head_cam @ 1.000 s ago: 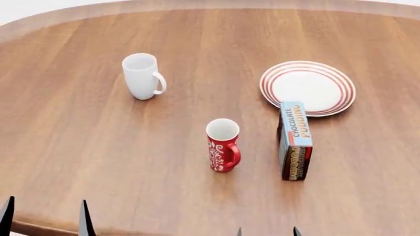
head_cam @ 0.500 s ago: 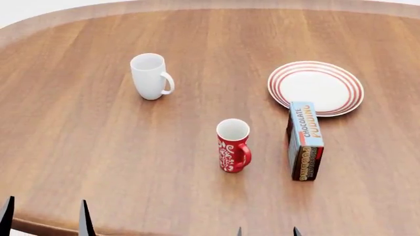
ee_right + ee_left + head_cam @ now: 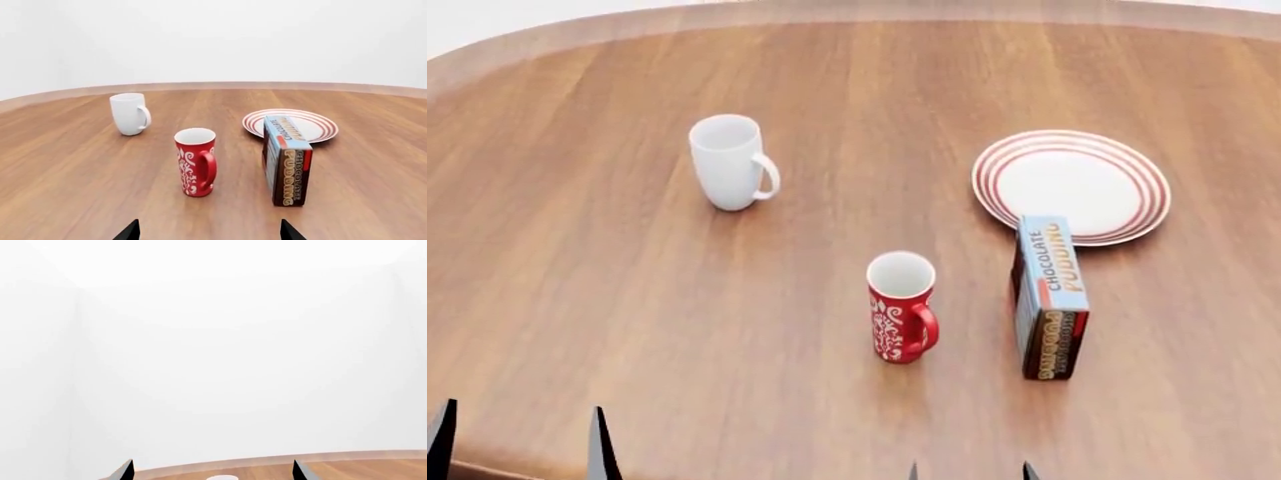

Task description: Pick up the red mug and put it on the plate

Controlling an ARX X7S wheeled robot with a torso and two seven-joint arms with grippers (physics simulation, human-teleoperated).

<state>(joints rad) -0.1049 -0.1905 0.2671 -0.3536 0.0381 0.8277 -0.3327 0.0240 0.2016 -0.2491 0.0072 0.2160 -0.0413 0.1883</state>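
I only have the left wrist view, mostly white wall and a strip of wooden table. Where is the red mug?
Observer: The tall red mug with white swirls stands upright mid-table, nearer the right gripper.
Operator: Is anything holding it?
Observer: No. Both grippers are apart from it at the near table edge; the left gripper is open.
Operator: Is the plate free?
Observer: The round white plate with red rings carries nothing, but an upright chocolate pudding box stands at its near rim.
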